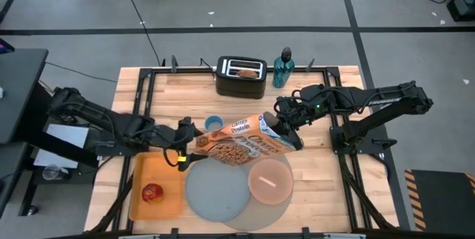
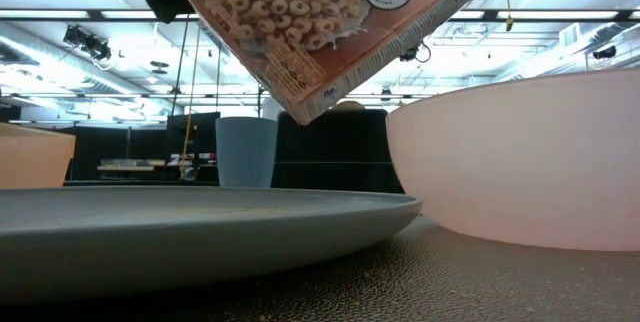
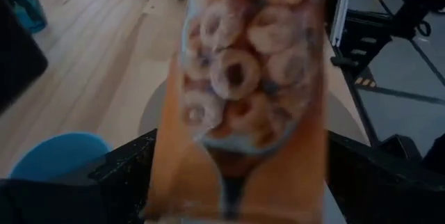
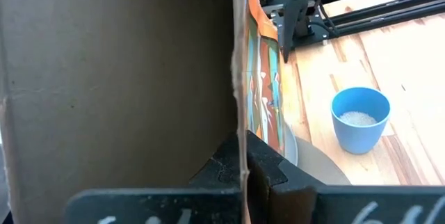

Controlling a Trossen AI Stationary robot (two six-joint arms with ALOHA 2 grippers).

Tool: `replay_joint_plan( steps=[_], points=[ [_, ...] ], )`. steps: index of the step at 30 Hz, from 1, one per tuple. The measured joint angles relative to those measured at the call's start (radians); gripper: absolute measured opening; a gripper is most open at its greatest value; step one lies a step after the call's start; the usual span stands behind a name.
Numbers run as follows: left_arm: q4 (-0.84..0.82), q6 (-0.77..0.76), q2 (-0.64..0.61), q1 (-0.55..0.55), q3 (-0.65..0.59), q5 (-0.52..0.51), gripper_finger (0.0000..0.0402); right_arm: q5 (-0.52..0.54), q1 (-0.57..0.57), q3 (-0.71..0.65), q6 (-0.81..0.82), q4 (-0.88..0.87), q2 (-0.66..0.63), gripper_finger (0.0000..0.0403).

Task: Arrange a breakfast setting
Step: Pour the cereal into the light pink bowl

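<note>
The table (image 1: 312,187) is light wood with a black frame. Around it is a grey floor with dark lines. In the low view the room behind is dark with bright ceiling lights.

A cereal box (image 1: 241,141) hangs over the mat (image 1: 293,208), just above the plate (image 1: 215,194) and pink bowl (image 1: 270,181). It lies long from left to right and tips down. It reads "Protein".

The left gripper (image 1: 184,150) is at the box's left end, jaws wide, one each side. The right gripper (image 1: 280,126) is shut on the box's top flap.

The apple (image 1: 153,192) sits on the tray (image 1: 167,172) on the left. Bread (image 1: 243,72) sits in the toaster (image 1: 241,77) at the far edge, by a bottle (image 1: 282,68). A blue cup (image 1: 214,124) stands far of the box.
</note>
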Motion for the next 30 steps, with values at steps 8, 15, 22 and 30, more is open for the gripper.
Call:
replay_joint_plan(
  steps=[8,15,22,30],
  points=[
    [0.132,0.011,0.054,0.022,0.0,-0.009,0.0364,0.0,0.0,0.0,0.0,0.0,0.0,0.0004],
    [0.157,-0.036,0.093,0.023,0.0,0.017,0.0333,0.0,0.0,0.0,-0.006,0.003,0.0,0.0005],
    [0.185,-0.055,0.108,0.023,0.0,0.068,0.0261,-0.001,0.0,0.0,-0.008,0.004,0.0,0.0006],
    [0.095,-0.052,0.106,0.023,0.056,0.126,0.0213,-0.027,0.0,0.0,-0.008,0.018,0.001,0.0013]
  ],
)
